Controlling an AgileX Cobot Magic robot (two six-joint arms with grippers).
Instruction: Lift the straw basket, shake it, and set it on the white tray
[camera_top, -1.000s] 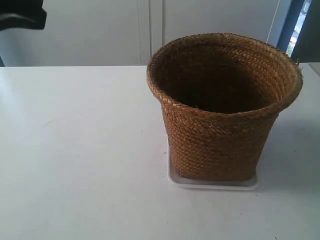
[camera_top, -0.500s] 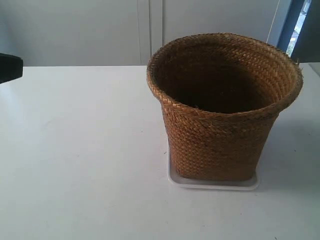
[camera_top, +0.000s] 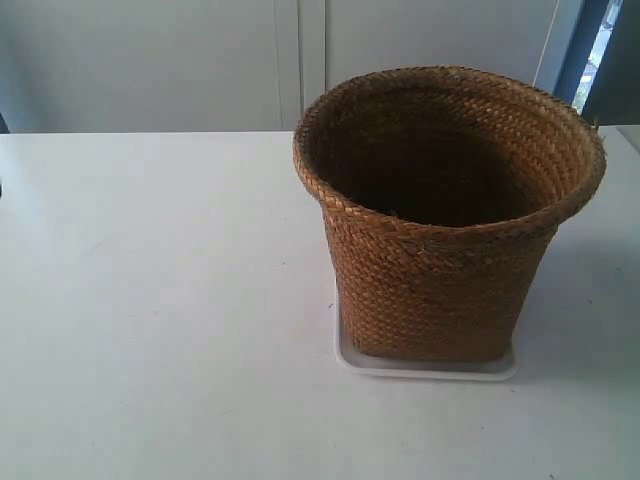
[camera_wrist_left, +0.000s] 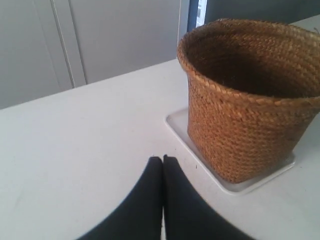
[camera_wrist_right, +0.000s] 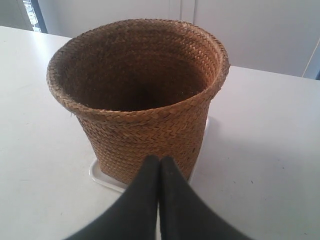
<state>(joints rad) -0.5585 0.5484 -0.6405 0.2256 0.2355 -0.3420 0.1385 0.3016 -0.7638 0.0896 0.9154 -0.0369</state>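
Note:
The straw basket (camera_top: 440, 215) stands upright on the white tray (camera_top: 425, 368), whose rim shows under its base. The left wrist view shows the same basket (camera_wrist_left: 250, 100) on the tray (camera_wrist_left: 177, 125), with my left gripper (camera_wrist_left: 162, 159) shut and empty over bare table, well apart from it. In the right wrist view the basket (camera_wrist_right: 140, 95) sits on the tray (camera_wrist_right: 102, 177); my right gripper (camera_wrist_right: 159, 159) is shut on nothing, in front of the basket's wall. Neither gripper shows in the exterior view.
The white table (camera_top: 150, 300) spreads around the basket. Pale cabinet doors (camera_top: 200, 60) stand behind the table's far edge, and a dark blue door frame (camera_top: 585, 50) is at the back right.
A dark arm part at the exterior view's upper left dropped lower, then left the picture. The basket and tray have not moved.

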